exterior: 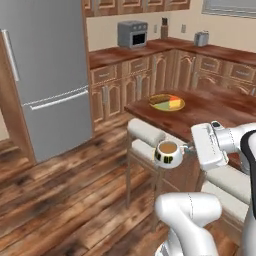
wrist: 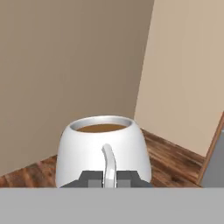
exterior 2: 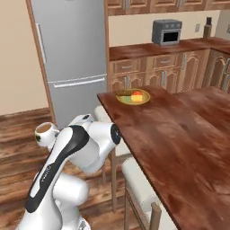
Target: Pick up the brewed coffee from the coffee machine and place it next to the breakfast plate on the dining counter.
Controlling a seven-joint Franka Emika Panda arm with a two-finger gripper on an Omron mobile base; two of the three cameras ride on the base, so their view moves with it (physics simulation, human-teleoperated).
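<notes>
Brewed coffee (exterior: 168, 153) — white mug with dark side markings, light-brown liquid inside, upright, held in the air off the near edge of the dining counter (exterior: 215, 112), above the wood floor. It touches no surface. In the right base view the mug (exterior 2: 45, 133) sits at the far left, over the wood floor (exterior 2: 18, 134), well apart from the counter edge. Gripper (wrist: 109, 178) is clamped on the mug's handle: in the hand view the two dark fingertips (wrist: 91, 178) press in on the thin white handle from both sides, mug body (wrist: 103, 148) just beyond them, coffee surface visible at the rim. In the left base view the white hand (exterior: 209, 146) sits just right of the mug, level with it.

Breakfast plate (exterior: 167, 102) — yellow, round, with a green patch, an orange-red wedge and a brown piece on it, lies flat near the far corner of the dining counter, well apart from the mug. Same plate in the right base view (exterior 2: 133, 96), near the counter's corner.

Around: grey fridge (exterior: 42, 75) at left, wall-side cabinets (exterior: 125, 80) behind, a grey toaster oven (exterior: 132, 33) on the back counter, a small grey toaster (exterior: 201, 38) further right. Beige walls (wrist: 65, 65) fill the background of the hand view.
</notes>
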